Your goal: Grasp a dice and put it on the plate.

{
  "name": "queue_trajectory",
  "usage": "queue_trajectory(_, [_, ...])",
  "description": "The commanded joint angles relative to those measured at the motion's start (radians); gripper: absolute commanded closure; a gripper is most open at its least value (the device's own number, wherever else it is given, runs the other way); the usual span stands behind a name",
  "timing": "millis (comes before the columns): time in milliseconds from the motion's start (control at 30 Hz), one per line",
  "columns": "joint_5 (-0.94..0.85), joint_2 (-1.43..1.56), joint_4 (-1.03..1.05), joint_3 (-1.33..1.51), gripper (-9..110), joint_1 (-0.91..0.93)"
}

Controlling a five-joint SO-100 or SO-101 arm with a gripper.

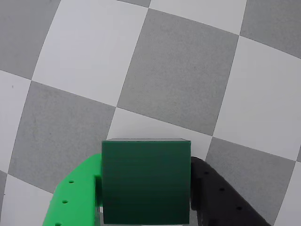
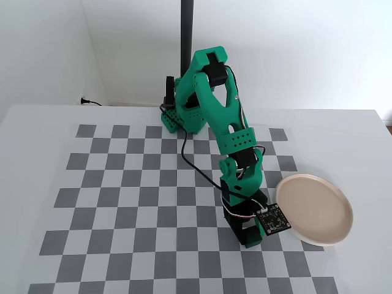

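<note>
I see gripper closed on dice | cube fills gap between jaws | plate just beside arm, fixed view

We see a white worktop carrying a grey-and-white checkered mat, with the pinkish-beige plate resting at the mat's right edge.

Both shots are bright and evenly lit, soft diffuse light, no harsh glare. In the fixed view the arm drops only a faint shadow on the desk, and the white walls look a bit washed out. The wrist view's checker lines bow toward the edges, and the dice looks slightly soft.
</note>
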Motion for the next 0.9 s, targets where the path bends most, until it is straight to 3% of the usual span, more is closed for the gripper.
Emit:
queue_trajectory(0, [0.009, 0.025, -0.020, -0.084, 106, -0.005])
queue_trajectory(467, [-0.046, 0.229, -0.006, -0.089, 106, -0.017])
queue_trajectory(867, [-0.091, 0.282, 0.012, -0.156, 106, -0.141])
